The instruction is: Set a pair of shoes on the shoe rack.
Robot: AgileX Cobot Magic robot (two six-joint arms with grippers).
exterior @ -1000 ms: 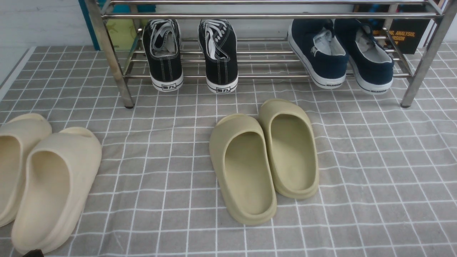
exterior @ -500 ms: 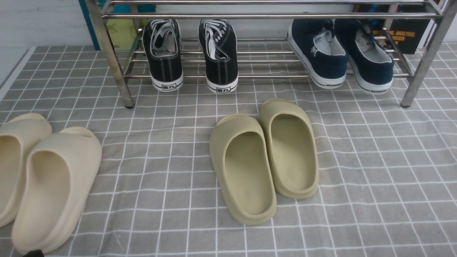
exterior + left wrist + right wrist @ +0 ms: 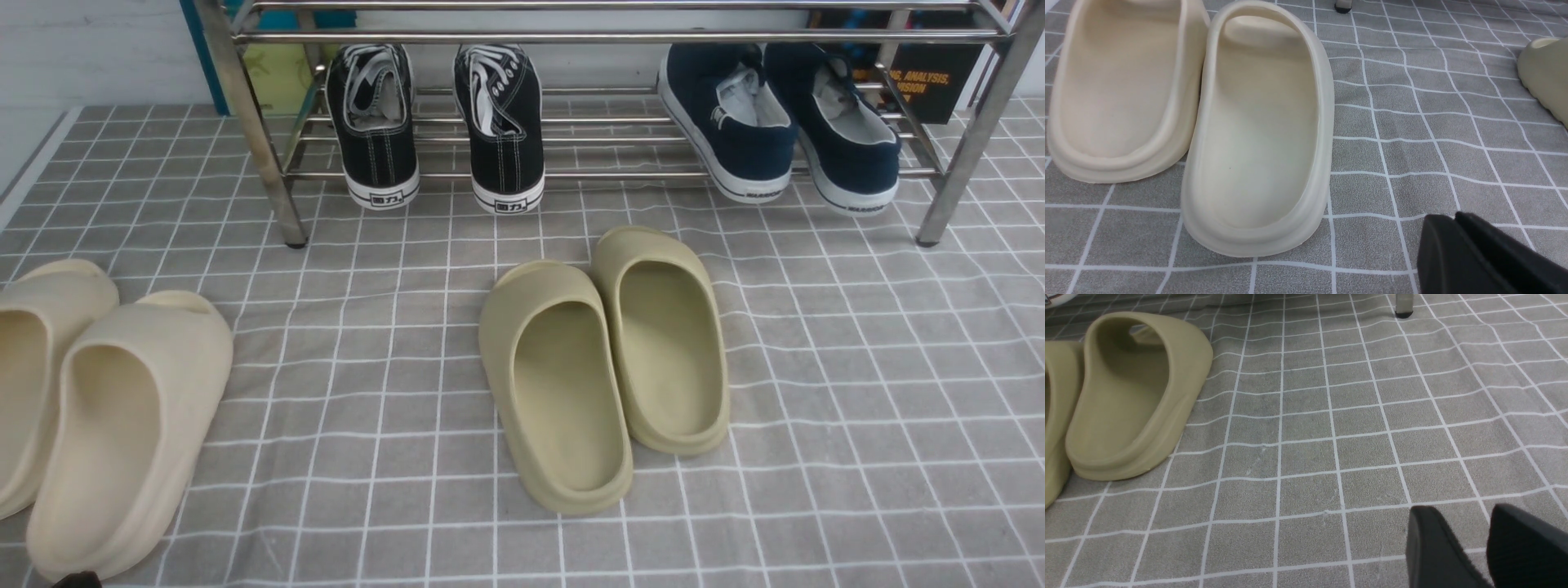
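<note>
Black sneakers (image 3: 441, 122): toes hidden under rack (image 3: 253, 131) bar.

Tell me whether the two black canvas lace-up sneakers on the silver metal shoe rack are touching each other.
Apart. The front view shows the left black canvas sneaker and the right one on the silver metal shoe rack with bare rack bars and checked cloth visible between them.

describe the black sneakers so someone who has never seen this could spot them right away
Look at the metal shoe rack at the back of the grey checked cloth. On its lowest shelf, toward the left, sit the black sneakers, heels facing out. Unlike the navy pair to their right, they have white stitching and laces.
</note>
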